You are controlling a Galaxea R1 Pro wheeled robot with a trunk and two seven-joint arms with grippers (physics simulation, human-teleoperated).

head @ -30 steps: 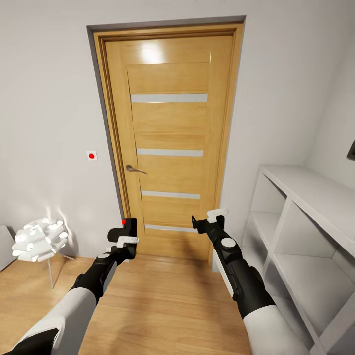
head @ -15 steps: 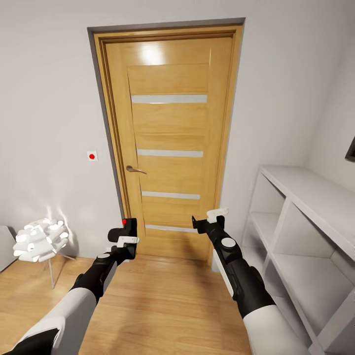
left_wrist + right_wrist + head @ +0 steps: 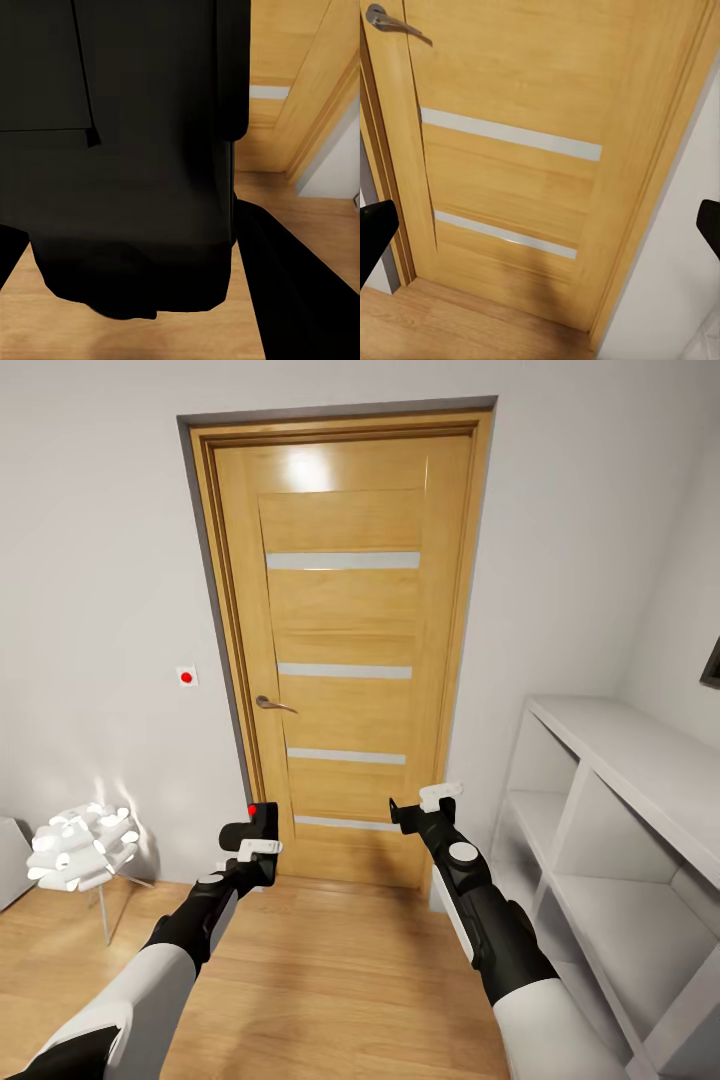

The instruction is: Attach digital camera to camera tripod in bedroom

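A closed oak door (image 3: 345, 650) with frosted strips stands straight ahead in a pale grey wall (image 3: 100, 560). White cube shelves (image 3: 620, 820) line the right side; a white ball-shaped lamp (image 3: 80, 847) stands on the plank floor (image 3: 330, 980) at the left. The left gripper (image 3: 256, 838) is clamped on the black camera (image 3: 250, 828), held up before the door's lower left. The right gripper (image 3: 422, 805) has its fingers (image 3: 375, 232) spread apart, holding nothing.

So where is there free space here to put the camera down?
The white shelf top by the right wall looks bare, as do its cubes. The floor before the door is bare between the arms. The left corner is crowded by the lamp. The left claw holds the camera.
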